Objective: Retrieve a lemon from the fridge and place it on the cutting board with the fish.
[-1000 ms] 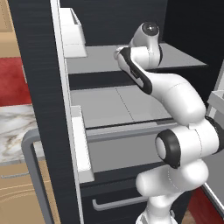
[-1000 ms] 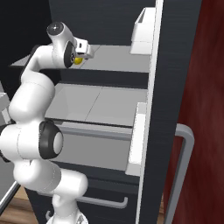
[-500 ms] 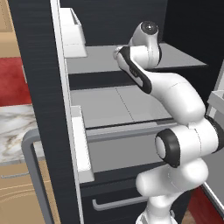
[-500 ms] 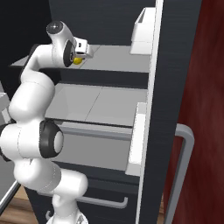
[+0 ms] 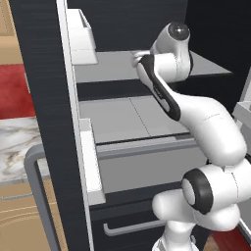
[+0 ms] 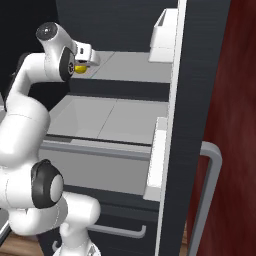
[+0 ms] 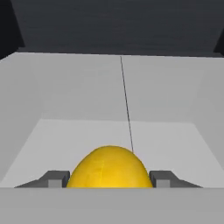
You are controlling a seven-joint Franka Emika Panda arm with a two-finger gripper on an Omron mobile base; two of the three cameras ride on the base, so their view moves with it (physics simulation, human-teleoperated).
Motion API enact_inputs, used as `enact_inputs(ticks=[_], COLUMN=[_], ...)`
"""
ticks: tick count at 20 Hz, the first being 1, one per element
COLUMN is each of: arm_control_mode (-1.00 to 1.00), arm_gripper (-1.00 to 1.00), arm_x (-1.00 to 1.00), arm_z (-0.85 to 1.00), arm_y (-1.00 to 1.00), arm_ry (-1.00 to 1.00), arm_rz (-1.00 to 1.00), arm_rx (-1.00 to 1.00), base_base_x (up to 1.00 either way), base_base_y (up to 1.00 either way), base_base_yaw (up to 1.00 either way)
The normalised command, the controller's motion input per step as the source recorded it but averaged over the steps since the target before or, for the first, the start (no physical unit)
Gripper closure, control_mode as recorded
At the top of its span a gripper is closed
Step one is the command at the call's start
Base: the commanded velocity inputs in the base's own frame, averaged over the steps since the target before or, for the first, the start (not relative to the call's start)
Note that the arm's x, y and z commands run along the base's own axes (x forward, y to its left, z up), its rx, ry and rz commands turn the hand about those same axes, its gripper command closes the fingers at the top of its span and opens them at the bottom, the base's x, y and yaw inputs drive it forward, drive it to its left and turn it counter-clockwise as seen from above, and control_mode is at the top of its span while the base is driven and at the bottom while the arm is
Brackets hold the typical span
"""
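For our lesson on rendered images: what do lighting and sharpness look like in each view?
Left base view: even, flat light on the grey shelves of the fridge, dark interior above. Right base view: the lemon shows bright yellow beside the gripper, no glare. Hand view: lemon sharp with soft shading, no blur.
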Motion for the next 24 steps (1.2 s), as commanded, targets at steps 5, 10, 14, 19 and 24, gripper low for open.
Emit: enact_inputs(ticks=[5, 10, 14, 19, 24], arm_control_mode=[-1.00, -1.00, -1.00, -1.00, -1.00], arm_gripper=[1.00, 1.00, 1.00, 1.00, 1.00], arm_x=[-1.00, -0.96, -0.98, -0.85, -0.57], arm_z=[0.35, 0.29, -0.03, -0.58, -0.54], arm_y=[-0.16, -0.35, -0.29, -0.23, -0.02], arm_ry=[0.02, 0.17, 0.15, 0.00, 0.06], arm_rz=[-0.08, -0.08, 0.00, 0.00, 0.00], arm_rx=[0.00, 0.00, 0.00, 0.01, 0.07], base_base_x=[0.00, 0.00, 0.00, 0.00, 0.00], base_base_y=[0.00, 0.00, 0.00, 0.00, 0.00], base_base_yaw=[0.00, 0.00, 0.00, 0.00, 0.00])
